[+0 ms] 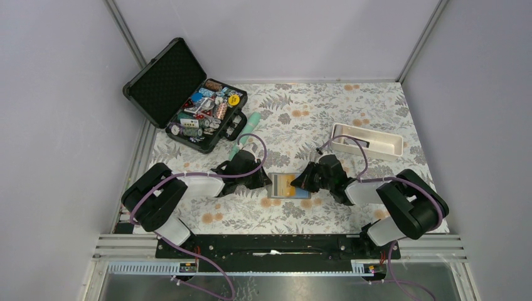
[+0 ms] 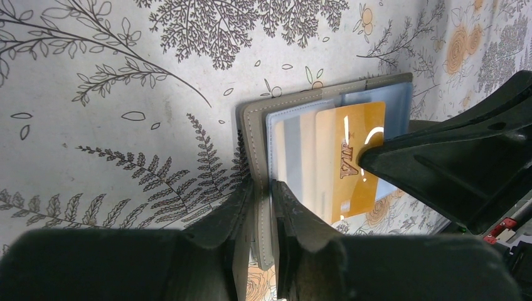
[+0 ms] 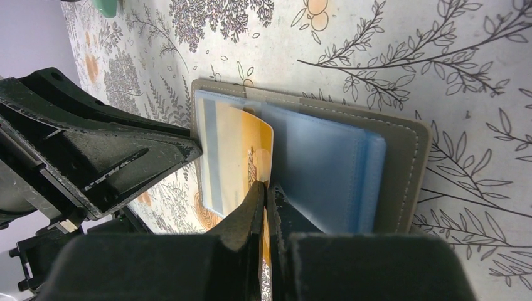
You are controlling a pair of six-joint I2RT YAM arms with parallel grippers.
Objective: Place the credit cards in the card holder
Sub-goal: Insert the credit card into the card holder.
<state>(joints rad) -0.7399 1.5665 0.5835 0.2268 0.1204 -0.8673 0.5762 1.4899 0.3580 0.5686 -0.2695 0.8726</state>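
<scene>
Closest of all are my own black fingers. My left claw [image 2: 262,195] is pinching the grey edge of the card holder [image 2: 254,119], one finger on each side of the cover. My right claw [image 3: 266,191] is pressed nearly flat together, and the thin orange-yellow card [image 3: 241,144] is pinched between its tips.

The card holder lies open on the flowery cloth [image 1: 301,119]. From above it sits in the middle of the table, a bit toward 6 o'clock, right between my two claws. My left claw comes at it from 9 o'clock and my right claw from 3 o'clock.

The card lies across the clear blue pockets [image 3: 332,163] inside the holder. One part of the card looks paler, like it is under the clear plastic. The other part is bright and sticks out. It has "VIP" written on it.

From the holder, a big black case [image 1: 169,81] stands open at 10 o'clock, full of small things. A mint-green tube [image 1: 251,122] lies at 11 o'clock. A white tray [image 1: 367,139] sits at 2 o'clock.
</scene>
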